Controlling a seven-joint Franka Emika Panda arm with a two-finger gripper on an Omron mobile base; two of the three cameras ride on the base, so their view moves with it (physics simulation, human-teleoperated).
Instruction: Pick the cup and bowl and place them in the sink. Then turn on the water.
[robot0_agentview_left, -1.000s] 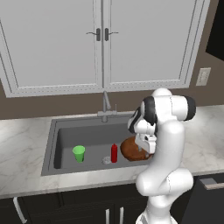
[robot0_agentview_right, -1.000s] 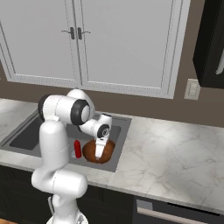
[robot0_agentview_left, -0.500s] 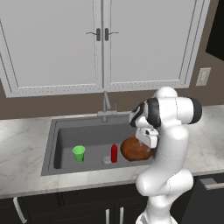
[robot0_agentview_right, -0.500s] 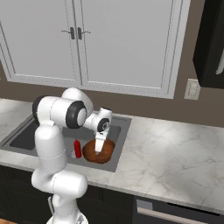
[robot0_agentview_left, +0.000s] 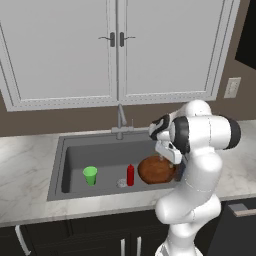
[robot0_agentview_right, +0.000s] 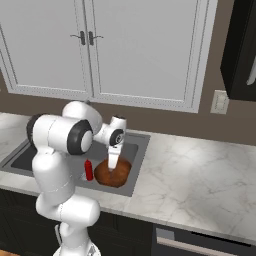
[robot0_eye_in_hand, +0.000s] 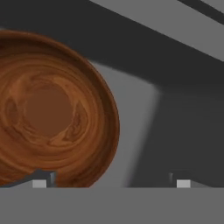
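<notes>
Hand view: the gripper (robot0_eye_in_hand: 109, 183) is seen with jaws released above the bowl (robot0_eye_in_hand: 52, 109) in the sink (robot0_eye_in_hand: 183, 131), so the faucet (robot0_agentview_left: 120, 120) could be missed if reached for carelessly.

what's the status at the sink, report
Gripper open, holding nothing, above the bowl. Bowl and cup both in the sink. No water at the faucet. Red bottle stands between cup and bowl.
</notes>
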